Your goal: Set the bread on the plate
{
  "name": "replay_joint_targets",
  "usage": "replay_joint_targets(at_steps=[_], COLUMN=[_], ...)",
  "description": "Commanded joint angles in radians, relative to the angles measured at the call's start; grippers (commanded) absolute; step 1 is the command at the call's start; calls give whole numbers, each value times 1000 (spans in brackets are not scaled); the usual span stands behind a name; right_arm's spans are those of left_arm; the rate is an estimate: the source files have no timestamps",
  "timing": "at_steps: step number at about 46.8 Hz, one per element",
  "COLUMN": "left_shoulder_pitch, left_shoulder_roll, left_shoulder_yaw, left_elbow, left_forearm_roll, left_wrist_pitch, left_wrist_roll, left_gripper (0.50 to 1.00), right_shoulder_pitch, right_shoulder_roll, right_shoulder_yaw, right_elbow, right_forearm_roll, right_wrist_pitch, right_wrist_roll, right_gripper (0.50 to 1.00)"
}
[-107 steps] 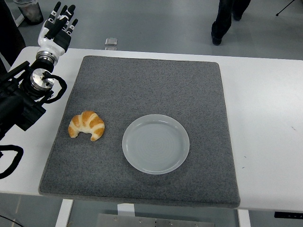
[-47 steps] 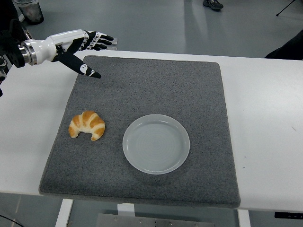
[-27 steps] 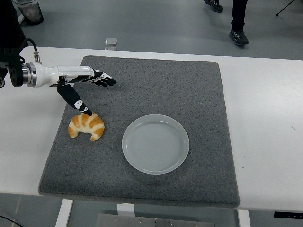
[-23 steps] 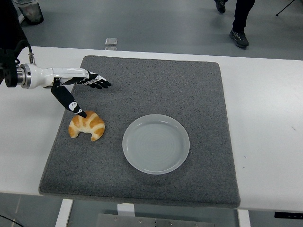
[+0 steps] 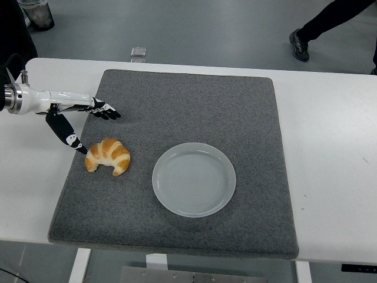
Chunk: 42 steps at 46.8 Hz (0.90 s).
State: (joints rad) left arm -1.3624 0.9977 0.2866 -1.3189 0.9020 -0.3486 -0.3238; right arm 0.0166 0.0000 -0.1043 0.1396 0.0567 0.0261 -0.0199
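Left hand (image 5: 70, 115) spread, holding nothing, thumb tip just beside the croissant (image 5: 108, 156).
Croissant lies on the mat (image 5: 188, 106) left of the plate (image 5: 194, 179), apart from it. Likely light, soft, flaky; grip gently across the thick middle, not the tips.

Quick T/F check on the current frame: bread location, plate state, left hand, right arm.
1. The bread lies on the grey mat, left of the plate. True.
2. The plate already holds the bread. False: the plate is bare, and the bread lies apart from it.
3. The left hand has its fingers spread and grips nothing. True; its thumb tip is right beside the bread's left end.
4. The right arm reaches over the plate. False: no right arm is in view.
5. The plate sits on the bare white table. False: it rests on the mat.
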Motion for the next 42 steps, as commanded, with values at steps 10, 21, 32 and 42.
replay_joint_targets(at_steps=[10,21,32,42], left_shoulder_pitch=[25,45,63,68], left_shoulder_roll=[-4,-20,-57,-74], left_shoulder_yaw=[0,0,-1,-1], left_elbow=[-5,-5,-6,-6], left_forearm_roll=[58,90,98,100], left_wrist_pitch=[5,40,85,89], left_wrist_roll=[2,2,3,6], left_gripper=[1000,1000,1000,1000], right_shoulder_pitch=[-1,0,0,-1], right_shoulder_roll=[0,0,0,0], right_shoulder_yaw=[0,0,0,0], right_elbow=[0,0,0,0], right_forearm_roll=[0,0,0,0], right_wrist_pitch=[0,0,0,0], right_wrist_roll=[0,0,0,0], right_gripper=[952,952,952,952])
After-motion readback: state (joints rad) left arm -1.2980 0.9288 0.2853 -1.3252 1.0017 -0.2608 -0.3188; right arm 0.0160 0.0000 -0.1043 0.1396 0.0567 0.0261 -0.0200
